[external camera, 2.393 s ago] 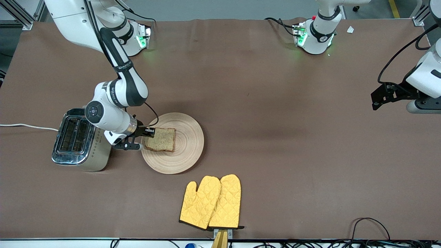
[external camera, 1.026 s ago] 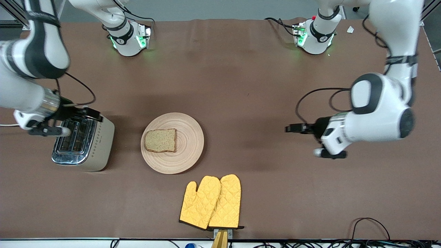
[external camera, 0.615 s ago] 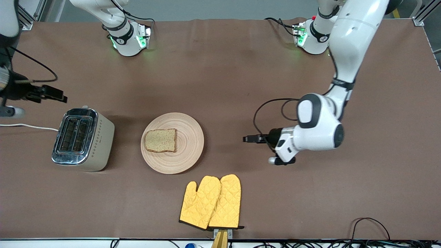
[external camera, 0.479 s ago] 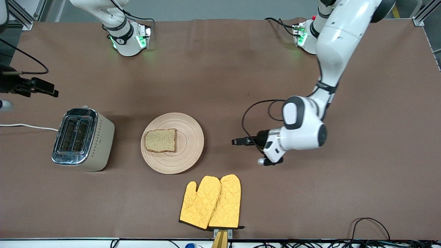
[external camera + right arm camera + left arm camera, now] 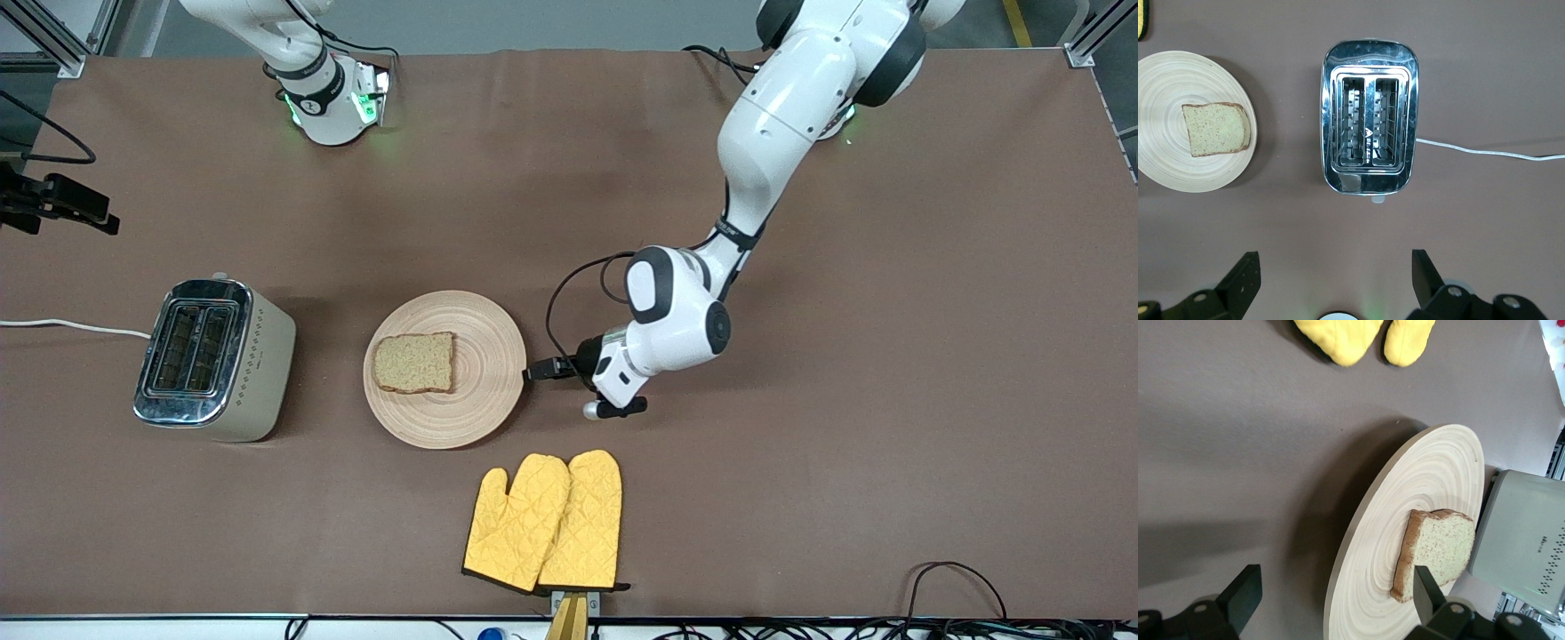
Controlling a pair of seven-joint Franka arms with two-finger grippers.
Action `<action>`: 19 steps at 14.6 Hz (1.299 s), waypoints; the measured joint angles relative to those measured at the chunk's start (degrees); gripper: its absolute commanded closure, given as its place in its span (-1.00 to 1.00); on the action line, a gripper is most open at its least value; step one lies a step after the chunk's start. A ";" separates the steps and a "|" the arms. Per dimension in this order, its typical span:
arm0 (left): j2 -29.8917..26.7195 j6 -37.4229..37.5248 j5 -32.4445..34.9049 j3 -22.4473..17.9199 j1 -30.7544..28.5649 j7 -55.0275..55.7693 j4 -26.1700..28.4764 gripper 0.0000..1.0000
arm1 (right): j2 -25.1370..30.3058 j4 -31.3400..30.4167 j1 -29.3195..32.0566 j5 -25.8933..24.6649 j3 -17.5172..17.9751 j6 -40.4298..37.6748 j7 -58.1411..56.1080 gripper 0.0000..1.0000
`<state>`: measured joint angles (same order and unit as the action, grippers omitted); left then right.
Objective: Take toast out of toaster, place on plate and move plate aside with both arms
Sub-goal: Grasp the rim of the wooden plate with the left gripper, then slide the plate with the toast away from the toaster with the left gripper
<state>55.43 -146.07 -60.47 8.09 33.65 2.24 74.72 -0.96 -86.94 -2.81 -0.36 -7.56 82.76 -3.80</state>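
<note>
The toast lies flat on the round tan plate in the middle of the table. My left gripper is low at the plate's rim, on the side toward the left arm's end. It is open and empty. In the left wrist view only the plate's near rim lies between the spread fingers of the left gripper. My right gripper is open and empty, high over the table's edge at the right arm's end. Its wrist view looks down on the toast and the plate.
A chrome two-slot toaster stands beside the plate toward the right arm's end, both slots empty, its white cord trailing off the table. Two yellow oven mitts lie nearer to the front camera than the plate.
The left arm has swept in from the left arm's end to the plate's rim. The right gripper let go of the toast and drew back past the toaster, upward.
</note>
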 measured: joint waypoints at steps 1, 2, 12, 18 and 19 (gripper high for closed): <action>1.07 -0.48 0.00 0.00 0.70 0.00 -1.14 -0.99 | 0.00 0.07 0.00 0.00 0.14 0.08 0.00 -1.00; 1.97 -0.82 0.00 0.00 1.37 -0.01 -2.11 -0.98 | 0.00 0.08 0.00 0.04 0.22 0.11 0.00 -1.00; 5.71 -5.84 0.00 2.81 3.96 -6.61 -4.23 0.56 | 0.00 0.09 0.01 0.10 0.19 0.16 -0.02 -1.00; 5.59 -6.38 -0.11 3.09 3.73 -9.37 -5.09 1.00 | 0.00 0.09 0.01 0.11 0.19 0.16 -0.02 -1.00; 5.52 -6.40 -0.11 3.08 3.54 -9.79 -5.41 1.00 | 0.00 0.09 0.01 0.11 0.19 0.14 -0.02 -1.00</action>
<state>60.95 -152.47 -60.58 11.17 37.18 -7.55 69.31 -0.97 -86.86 -2.80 -0.25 -7.38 82.90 -3.83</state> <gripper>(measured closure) 0.868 0.000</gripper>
